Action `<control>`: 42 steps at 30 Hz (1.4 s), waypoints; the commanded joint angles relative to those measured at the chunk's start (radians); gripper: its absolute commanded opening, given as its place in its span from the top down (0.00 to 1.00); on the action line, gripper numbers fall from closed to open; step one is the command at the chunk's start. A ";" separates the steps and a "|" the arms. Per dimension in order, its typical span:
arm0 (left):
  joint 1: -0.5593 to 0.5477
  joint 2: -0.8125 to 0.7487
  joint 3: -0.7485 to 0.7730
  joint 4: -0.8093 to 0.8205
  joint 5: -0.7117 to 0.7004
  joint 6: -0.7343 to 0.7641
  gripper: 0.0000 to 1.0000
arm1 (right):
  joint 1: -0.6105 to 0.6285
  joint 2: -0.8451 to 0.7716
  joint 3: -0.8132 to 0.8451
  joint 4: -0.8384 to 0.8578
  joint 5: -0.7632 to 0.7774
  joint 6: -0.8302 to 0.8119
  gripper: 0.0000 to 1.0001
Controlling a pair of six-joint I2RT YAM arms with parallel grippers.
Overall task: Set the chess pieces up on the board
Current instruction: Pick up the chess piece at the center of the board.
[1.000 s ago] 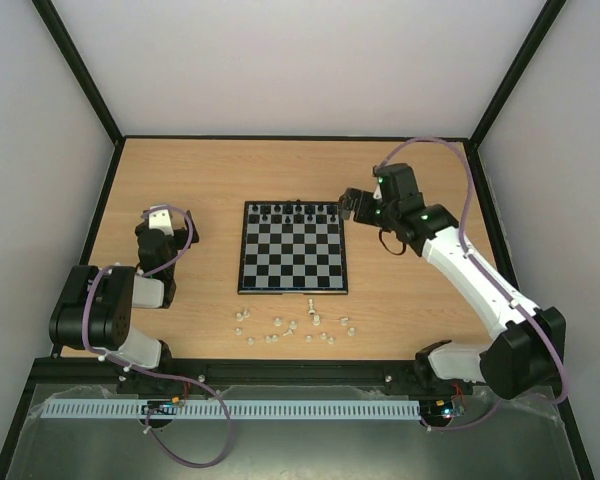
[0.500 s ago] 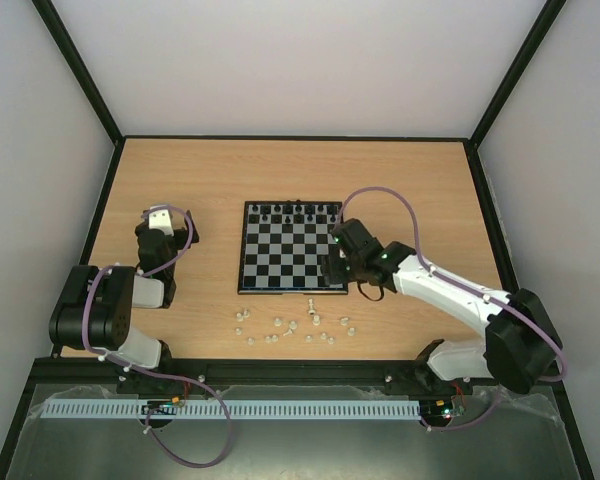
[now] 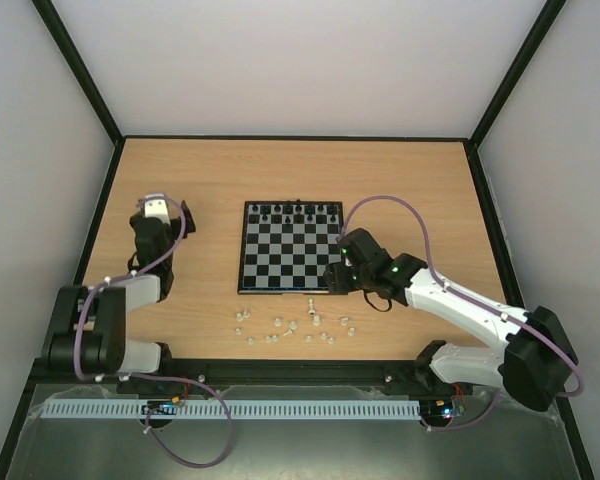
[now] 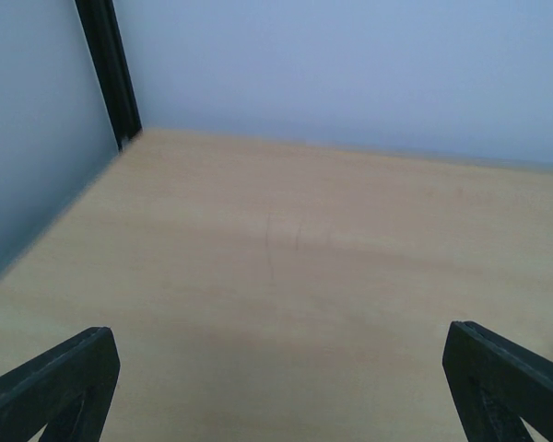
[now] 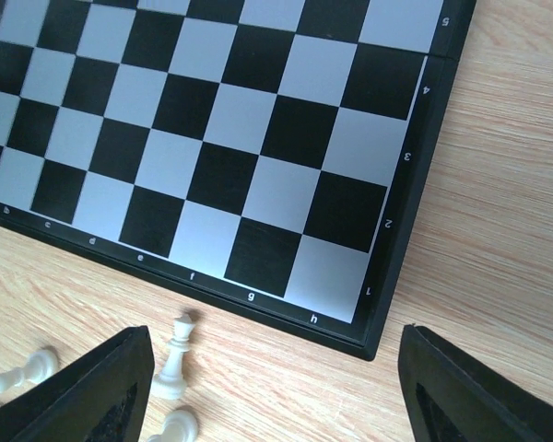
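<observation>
The white chess pieces point(image 3: 291, 325) all lie loose on the surface point(image 3: 180, 180) below the board point(image 3: 292, 262), with none placed yet. Both arms' jaws are spread and empty.

Both jaws stand wide apart, gripping nothing. The left arm point(image 3: 110, 300) is folded back near its base, forearm reaching forward, left gripper point(image 3: 155, 212) pointing away from the base and held low; its fingers point(image 4: 64, 378) sit at the wrist view's bottom corners. The right arm point(image 3: 460, 305) is stretched low, angled inward to the left, right gripper point(image 3: 332, 277) tipped downward.
</observation>
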 commanded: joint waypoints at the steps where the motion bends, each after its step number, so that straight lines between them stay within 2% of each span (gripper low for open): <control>1: -0.026 -0.189 0.152 -0.283 -0.041 0.033 0.01 | 0.002 -0.061 -0.017 -0.002 0.015 0.006 0.25; 4: -0.067 -0.326 0.200 -0.442 -0.014 -0.043 0.01 | 0.003 -0.072 -0.008 -0.011 0.015 0.001 0.23; 9: -0.217 -0.473 0.324 -0.750 -0.028 -0.215 0.01 | 0.002 -0.092 -0.010 -0.013 -0.009 0.004 0.19; 12: -0.290 -0.495 0.396 -0.910 0.040 -0.381 0.01 | 0.003 -0.107 -0.012 -0.018 -0.032 0.005 0.14; 14: -0.342 -0.497 0.411 -0.960 0.112 -0.456 0.01 | 0.003 -0.117 -0.011 -0.022 -0.047 0.005 0.12; 18: -0.456 -0.475 0.424 -1.065 0.185 -0.483 0.01 | 0.003 -0.127 -0.006 -0.034 -0.087 0.008 0.13; 21: -0.463 -0.505 0.360 -1.034 0.355 -0.495 0.01 | 0.003 -0.123 -0.005 -0.038 -0.148 0.012 0.15; 24: -0.464 -0.624 0.198 -0.953 0.395 -0.604 0.01 | 0.003 -0.119 -0.015 -0.031 -0.192 0.016 0.22; 27: -0.464 -0.751 0.098 -0.889 0.454 -0.647 0.01 | 0.009 -0.108 -0.038 -0.022 -0.223 0.020 0.26; 31: -0.465 -0.848 0.068 -0.928 0.538 -0.641 0.01 | 0.061 -0.068 -0.048 -0.024 -0.192 0.034 0.32; 37: -0.467 -0.984 0.062 -1.041 0.530 -0.600 0.01 | 0.227 0.007 -0.004 -0.054 -0.004 0.117 0.36; 42: -0.471 -1.048 0.073 -1.139 0.438 -0.650 0.01 | 0.296 0.059 0.004 -0.082 0.117 0.222 0.42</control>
